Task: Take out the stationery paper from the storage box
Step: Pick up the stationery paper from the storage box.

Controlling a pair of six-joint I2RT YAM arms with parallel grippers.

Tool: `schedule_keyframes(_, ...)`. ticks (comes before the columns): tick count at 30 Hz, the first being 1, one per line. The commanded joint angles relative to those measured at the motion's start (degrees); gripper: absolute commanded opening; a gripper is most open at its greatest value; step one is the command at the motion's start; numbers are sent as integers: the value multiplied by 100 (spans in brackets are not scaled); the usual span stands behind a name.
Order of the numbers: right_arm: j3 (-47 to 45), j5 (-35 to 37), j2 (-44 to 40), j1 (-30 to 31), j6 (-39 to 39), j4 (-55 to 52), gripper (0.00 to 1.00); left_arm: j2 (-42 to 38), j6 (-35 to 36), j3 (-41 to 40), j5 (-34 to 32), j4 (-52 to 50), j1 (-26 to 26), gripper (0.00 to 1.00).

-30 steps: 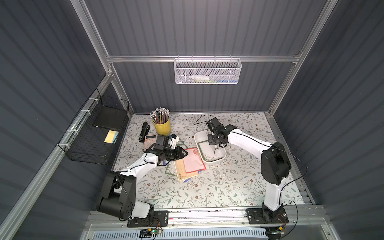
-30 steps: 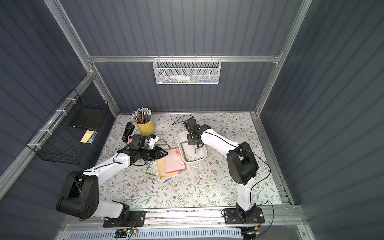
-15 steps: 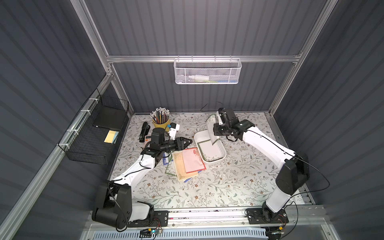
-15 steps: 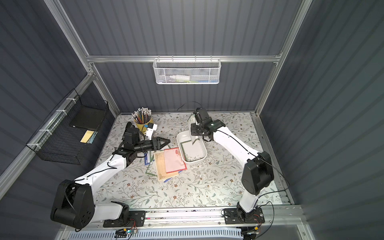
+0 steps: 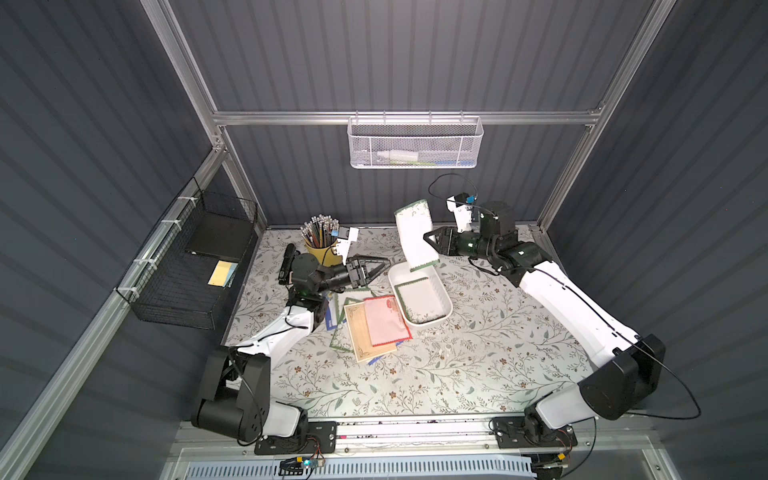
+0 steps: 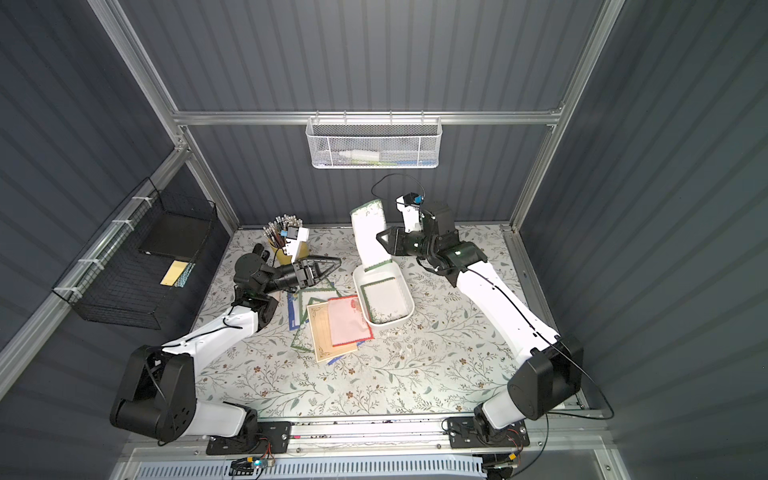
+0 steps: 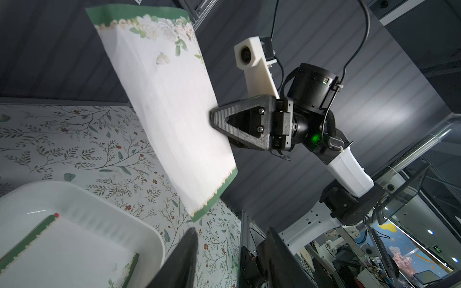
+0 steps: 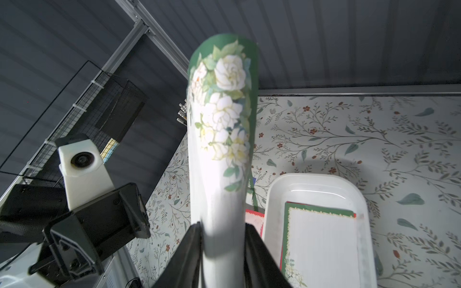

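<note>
**One sheet aloft, light and limp**

We grip the held sheet point(image 5: 412, 232) of stationery paper in the right gripper point(image 5: 429, 242), whose jaws pinch one long edge about midway. It hangs tilted over the far end of the storage box point(image 5: 428, 323), apparently clear of it. In the right wrist view it bows into a curve between the fingers point(image 8: 192, 249). We judge it very light, floppy, and easy to crease or let slip, so a firm pinch close to an edge suits it.

The left gripper point(image 5: 385, 266) hangs partly open and empty beside the box, pointing at the sheet.

A second sheet point(image 5: 419, 299), green-bordered, lies flat in the box with a red edge beneath. Lying flat, it offers us only edges and corners. The pile point(image 5: 374, 328) of removed sheets rests on the table just beside the box.
</note>
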Motion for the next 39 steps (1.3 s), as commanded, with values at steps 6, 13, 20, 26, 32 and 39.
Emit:
schedule_keyframes(6, -33, -963, -71, -8, 291, 455, 35, 512, -424, 240, 250, 989, 37, 46)
schedule_keyframes(13, -169, -1106, -46, 0, 331, 452, 36, 911, -807, 296, 167, 1609, 37, 46)
schedule_keyframes(20, -280, -1058, -1, 10, 313, 448, 36, 998, -1019, 417, 140, 1904, 37, 46)
schedule_keyframes(26, -266, -1253, 90, 23, 351, 497, 36, 976, -907, 378, 129, 1751, 36, 46)
schedule_keyframes(32, -219, -1284, 216, 183, 393, 544, 36, 1109, -1048, 369, 76, 1930, 20, 43)
schedule_keyframes(39, -226, -1199, 256, 224, 357, 499, 36, 1172, -1123, 393, 43, 1976, 20, 16)
